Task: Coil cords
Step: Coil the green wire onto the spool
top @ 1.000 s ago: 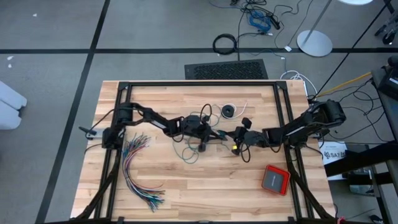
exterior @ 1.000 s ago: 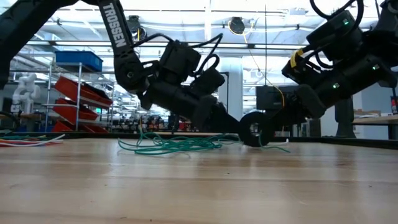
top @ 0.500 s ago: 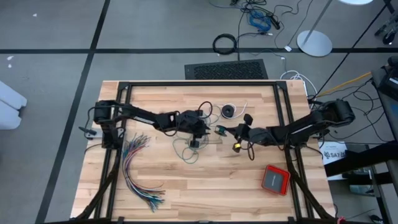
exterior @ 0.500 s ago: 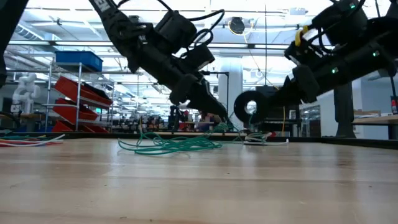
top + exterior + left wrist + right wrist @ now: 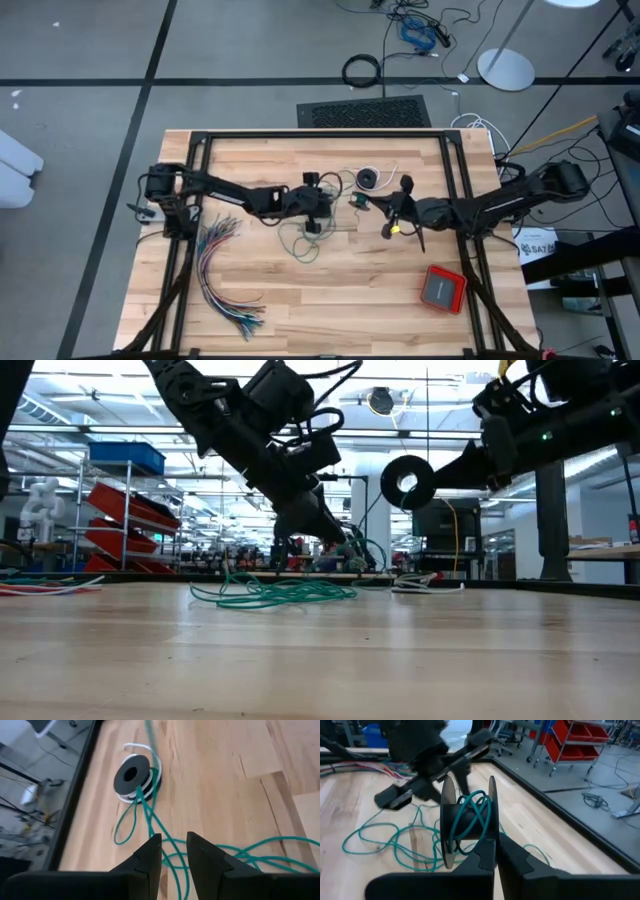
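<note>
The teal-green cord [image 5: 300,240] lies in loose loops on the wooden table [image 5: 330,310], and one end of it is wound on a black spool [image 5: 407,480]. That spool is in the air, and my right gripper [image 5: 496,845] is shut on it. My left gripper [image 5: 174,840] hangs low over the loops, slanting down, its fingers a little apart with a strand of the cord [image 5: 172,865] running between them. The black coil with a white tail end [image 5: 368,179] lies flat on the table near the far edge. My right gripper pinches one thin flange of the spool at its rim [image 5: 492,827] between its two fingers, coming nearly level from the table's right. The spool is lifted clear with its axis level. Teal cord [image 5: 470,815] is wound on its core and trails slack down to the table.
A fanned bundle of many-coloured wires [image 5: 220,270] lies at the near left. A red-orange box [image 5: 442,288] sits at the near right. Black frame rails [image 5: 320,135] border the table. A thick black cable ring [image 5: 362,70] lies on the floor beyond.
My right gripper has risen, carrying the spool from table height to well above it, with the cord trailing from it. My left gripper has also risen off the loops and tipped from a flatter slant to a steeper downward one.
</note>
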{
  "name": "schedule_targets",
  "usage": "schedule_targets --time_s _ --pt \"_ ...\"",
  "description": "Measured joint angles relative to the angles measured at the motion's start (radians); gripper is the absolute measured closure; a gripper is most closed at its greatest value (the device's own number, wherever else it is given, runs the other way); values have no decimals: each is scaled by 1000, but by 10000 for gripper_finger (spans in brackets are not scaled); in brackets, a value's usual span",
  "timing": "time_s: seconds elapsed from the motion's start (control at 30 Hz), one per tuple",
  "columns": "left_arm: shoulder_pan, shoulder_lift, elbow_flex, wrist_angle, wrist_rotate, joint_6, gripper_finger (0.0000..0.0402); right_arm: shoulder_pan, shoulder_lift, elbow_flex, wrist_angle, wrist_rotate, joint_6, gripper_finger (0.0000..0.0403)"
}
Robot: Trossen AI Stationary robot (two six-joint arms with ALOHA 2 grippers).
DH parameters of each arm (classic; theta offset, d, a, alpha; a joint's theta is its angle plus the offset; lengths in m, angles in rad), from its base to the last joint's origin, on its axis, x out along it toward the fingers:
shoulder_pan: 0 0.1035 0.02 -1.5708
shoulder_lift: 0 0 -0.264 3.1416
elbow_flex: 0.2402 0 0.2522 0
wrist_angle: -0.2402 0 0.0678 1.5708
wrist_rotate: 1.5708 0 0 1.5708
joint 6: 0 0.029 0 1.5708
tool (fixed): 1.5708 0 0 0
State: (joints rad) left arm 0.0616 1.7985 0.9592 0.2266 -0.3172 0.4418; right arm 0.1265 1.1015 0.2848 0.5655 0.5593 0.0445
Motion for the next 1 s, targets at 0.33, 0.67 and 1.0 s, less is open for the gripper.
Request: schedule_targets --time_s 0.33,0.67,1.0 --pt "-43 0 0 121 -152 40 303 -3 -103 0 -1 -1 -31 403" --pt "-29 0 0 257 -112 35 303 -3 -196 0 60 -9 -107 403" --pt "38 20 0 348 -14 -86 303 -2 -227 0 145 -33 -161 403"
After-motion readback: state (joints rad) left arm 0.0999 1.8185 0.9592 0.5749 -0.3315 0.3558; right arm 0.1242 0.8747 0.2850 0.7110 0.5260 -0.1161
